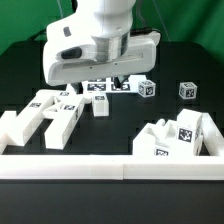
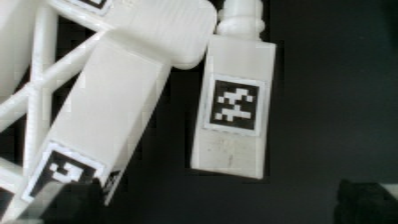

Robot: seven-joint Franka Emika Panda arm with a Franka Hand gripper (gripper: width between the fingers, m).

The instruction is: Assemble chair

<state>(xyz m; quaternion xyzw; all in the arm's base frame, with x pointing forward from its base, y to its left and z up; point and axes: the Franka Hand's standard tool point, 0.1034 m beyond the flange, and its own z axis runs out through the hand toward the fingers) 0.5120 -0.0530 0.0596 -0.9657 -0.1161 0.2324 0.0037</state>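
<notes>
Your gripper (image 1: 104,84) stands released. In the wrist view its fingertips (image 2: 368,196) show as dark blurs set far apart, and nothing is pinched between them. Just ahead of them a bar (image 2: 235,100) lies flat on the black table (image 2: 311,60), with a tag on its upper face and a round peg at one end. Close beside it lies a slab (image 2: 116,110) with a tag of its own and thin struts running off it. You cannot tell from here whether bar and slab touch.

In the exterior view the gripper hangs low over the middle of the table, in front of the marker board (image 1: 98,88).

The chair (image 1: 55,112) lies in loose white pieces, none joined into a standing frame:
- The left group (image 1: 48,108) sits between the table's middle and its front edge, on the exterior view's left, just beside the gripper.
- The right group (image 1: 175,135) is heaped toward the front corner on the exterior view's right, close to the rail (image 1: 110,165) along the front edge.
- A tagged block (image 1: 147,88) stands farther back, near the marker board.
- A second block (image 1: 188,90) stands apart from it, nearer the table's edge on the exterior view's right.
</notes>
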